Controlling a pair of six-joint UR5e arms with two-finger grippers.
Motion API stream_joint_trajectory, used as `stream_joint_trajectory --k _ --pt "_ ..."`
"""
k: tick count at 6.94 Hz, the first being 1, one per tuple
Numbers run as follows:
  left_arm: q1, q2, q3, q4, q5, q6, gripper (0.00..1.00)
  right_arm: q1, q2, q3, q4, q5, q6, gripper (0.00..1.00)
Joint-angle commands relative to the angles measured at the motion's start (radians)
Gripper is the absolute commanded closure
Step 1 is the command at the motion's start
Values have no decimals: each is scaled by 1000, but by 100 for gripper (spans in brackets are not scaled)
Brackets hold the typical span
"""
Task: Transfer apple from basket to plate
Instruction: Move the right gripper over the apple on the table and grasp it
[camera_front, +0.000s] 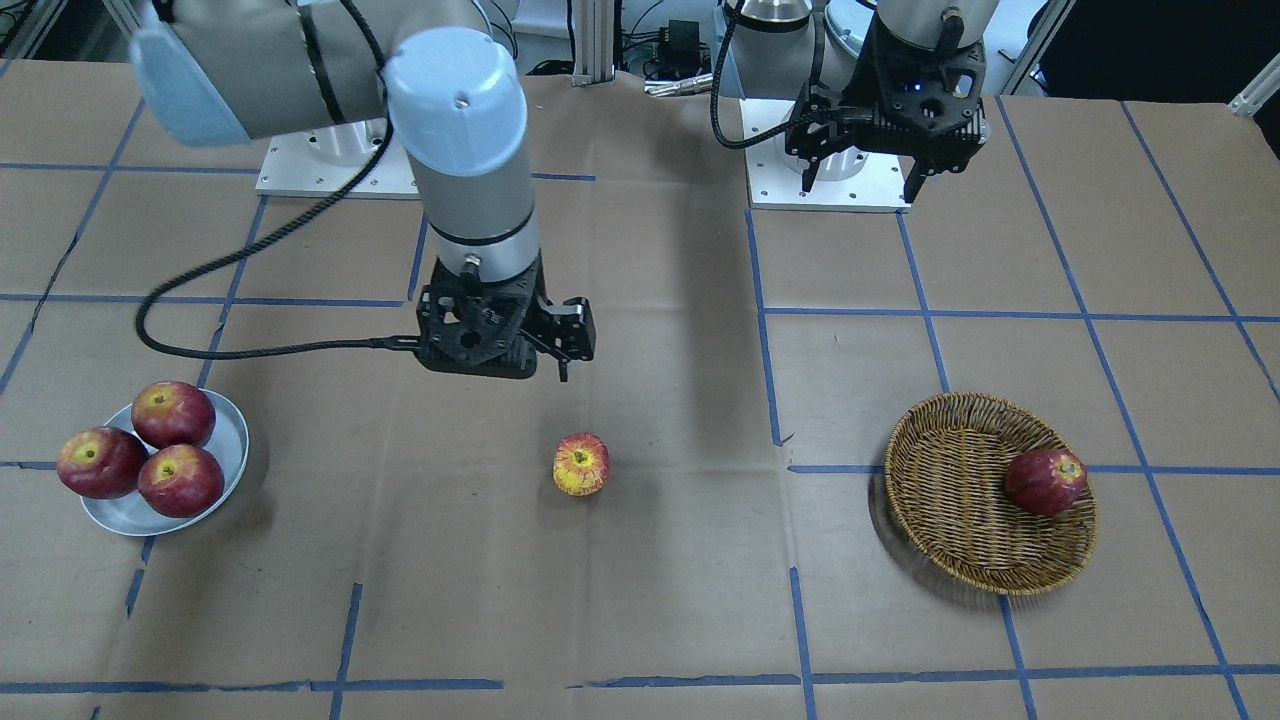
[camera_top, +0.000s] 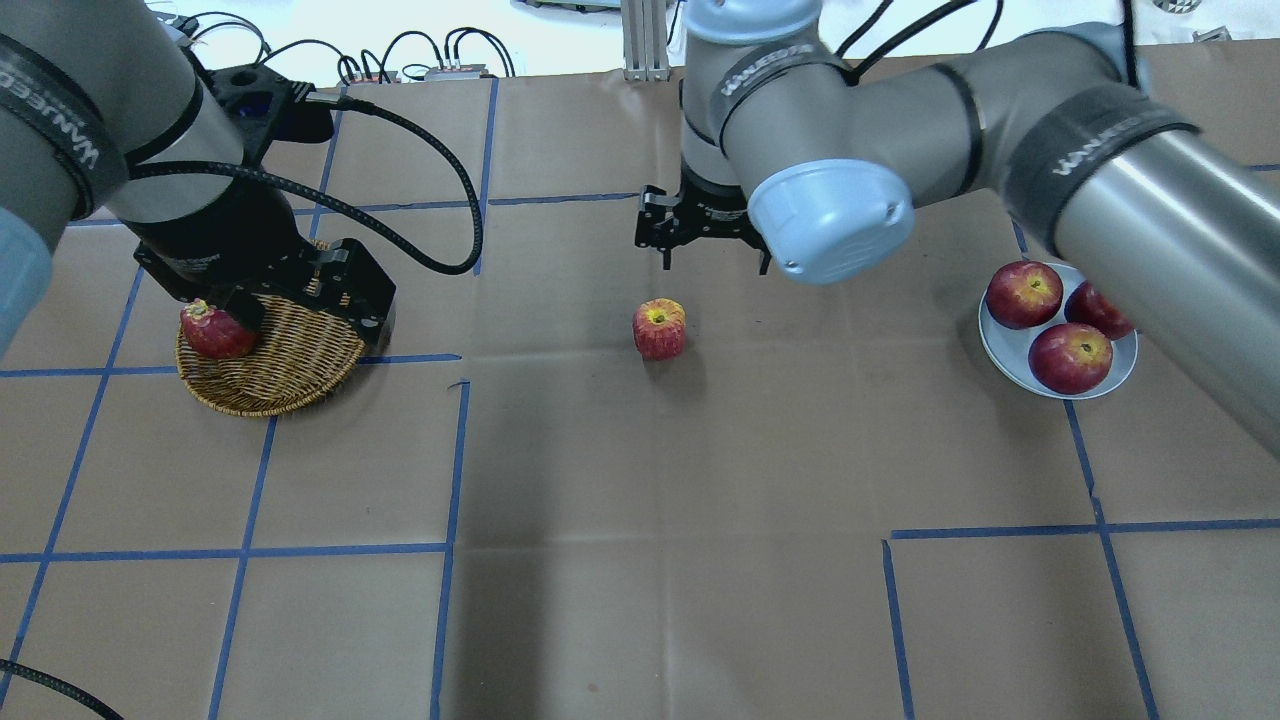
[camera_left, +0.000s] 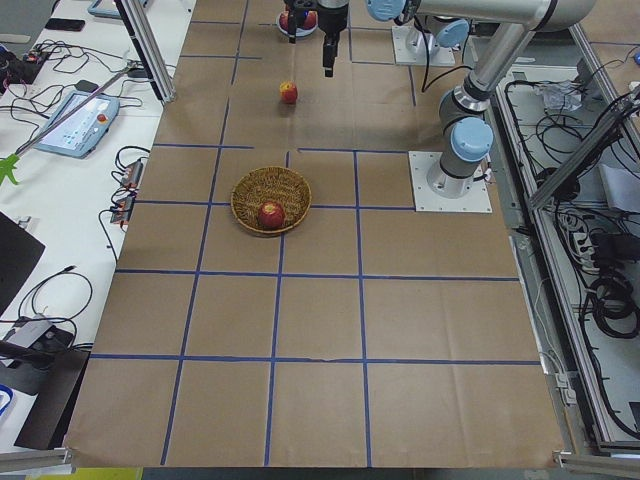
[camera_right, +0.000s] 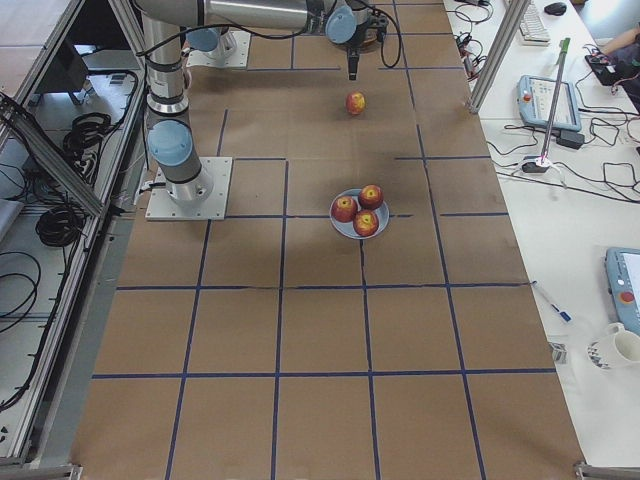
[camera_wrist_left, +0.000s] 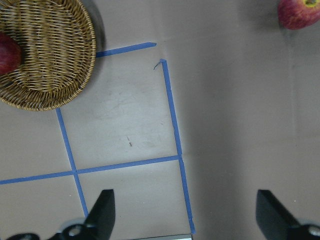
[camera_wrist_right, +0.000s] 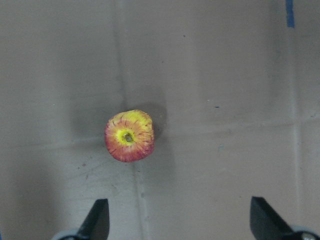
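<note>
The yellow, red-streaked apple (camera_front: 581, 464) stands on the bare table at mid-table, outside the basket and the plate; it also shows in the overhead view (camera_top: 659, 328) and the right wrist view (camera_wrist_right: 129, 135). My right gripper (camera_top: 715, 262) hangs open and empty above it, slightly towards the robot's side; its fingertips (camera_wrist_right: 97, 220) are spread wide. The wicker basket (camera_front: 960, 520) holds one dark red apple (camera_front: 1045, 481). My left gripper (camera_front: 860, 190) is open and empty, raised high near the basket (camera_wrist_left: 50, 50). The grey-white plate (camera_front: 228, 430) holds three dark red apples.
The three dark red apples (camera_top: 1024, 294) fill most of the plate (camera_top: 1000, 348). Brown paper with blue tape lines covers the table. The right arm's large elbow (camera_top: 830, 220) hangs over the table between the middle and the plate.
</note>
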Motion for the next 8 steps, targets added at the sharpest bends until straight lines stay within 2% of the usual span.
stream_joint_trajectory --k 1,4,5,8 --pt "28 -1 -2 4 -3 18 1 46 103 6 -108 0 38 0" --pt "22 3 -4 3 -9 17 1 66 211 28 -243 -13 36 0" --pt "25 3 -4 3 -32 17 1 66 241 28 -276 -68 33 0" --pt "27 14 3 -2 -26 21 1 66 280 55 -308 -57 32 0"
